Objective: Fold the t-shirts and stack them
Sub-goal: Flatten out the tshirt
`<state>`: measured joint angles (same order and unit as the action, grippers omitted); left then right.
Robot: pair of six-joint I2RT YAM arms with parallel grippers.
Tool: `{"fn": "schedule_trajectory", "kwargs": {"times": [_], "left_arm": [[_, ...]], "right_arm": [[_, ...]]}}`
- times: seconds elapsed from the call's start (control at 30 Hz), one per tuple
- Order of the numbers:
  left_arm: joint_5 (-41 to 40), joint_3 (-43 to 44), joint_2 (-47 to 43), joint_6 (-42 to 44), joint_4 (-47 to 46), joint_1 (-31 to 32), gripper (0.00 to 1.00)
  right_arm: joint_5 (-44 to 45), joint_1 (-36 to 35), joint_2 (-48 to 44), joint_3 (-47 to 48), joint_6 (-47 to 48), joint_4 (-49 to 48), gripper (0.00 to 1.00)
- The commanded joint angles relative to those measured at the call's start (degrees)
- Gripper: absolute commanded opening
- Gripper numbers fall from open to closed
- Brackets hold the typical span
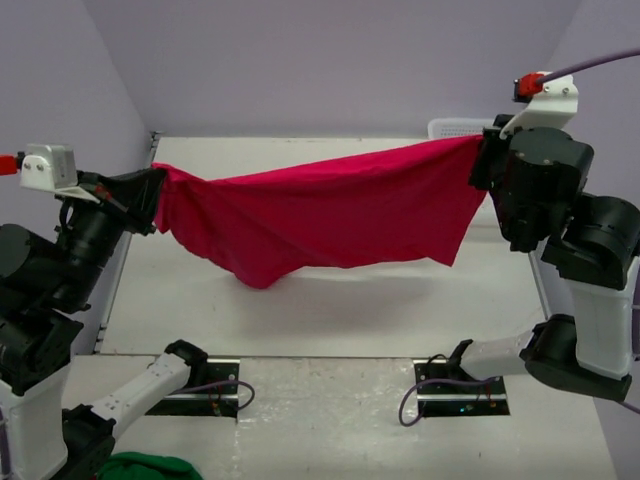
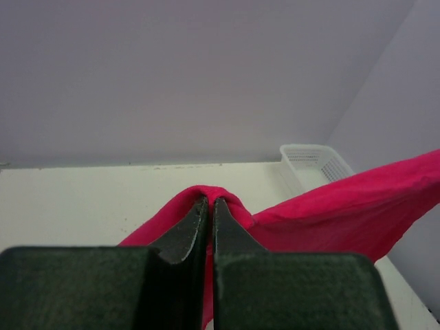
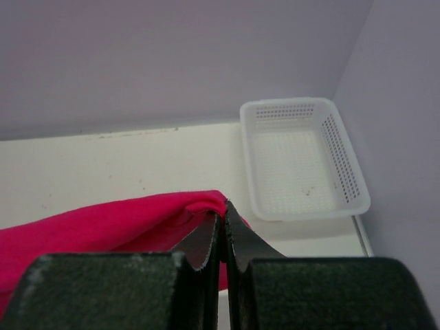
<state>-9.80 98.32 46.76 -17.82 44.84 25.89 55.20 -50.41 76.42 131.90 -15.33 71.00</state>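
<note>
Left hand and right hand each clamp an edge of the red t-shirt — stretched mid-frame, sagging above the bench. Such thin pinches could slip if pulled wider.

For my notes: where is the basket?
In the top view, the white basket sits at the far right corner of the table, behind the right gripper.

Plain bright red t-shirt, no print, stretched wide in the air from left to right, pinched at both ends, right end higher, middle sagging in soft folds, lowest drape hanging left of centre
</note>
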Motion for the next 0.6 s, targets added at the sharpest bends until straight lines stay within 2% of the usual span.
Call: {"fn": "schedule_trajectory", "kwargs": {"times": [0.0, 0.13, 0.43, 0.57], "left_arm": [[6.19, 3.8, -1.06, 2.44, -4.5, -0.4, 0.0], [7.78, 8.27, -0.53, 4.02, -6.25, -0.49, 0.0], [13.92, 15.23, 2.1, 6.31, -11.96, -1.28, 0.0], [13.15, 17.07, 3.59, 6.66, -12.32, -1.28, 0.0]], "right_arm": [[3.78, -0.39, -1.97, 2.67, 6.45, -4.37, 0.0], [4.65, -0.91, -3.73, 2.14, 9.09, -7.81, 0.0], [4.57, -1.0, -5.14, -3.13, 6.64, -6.15, 0.0], [5.01, -1.09, -4.62, -2.44, 6.81, -5.35, 0.0]]}}
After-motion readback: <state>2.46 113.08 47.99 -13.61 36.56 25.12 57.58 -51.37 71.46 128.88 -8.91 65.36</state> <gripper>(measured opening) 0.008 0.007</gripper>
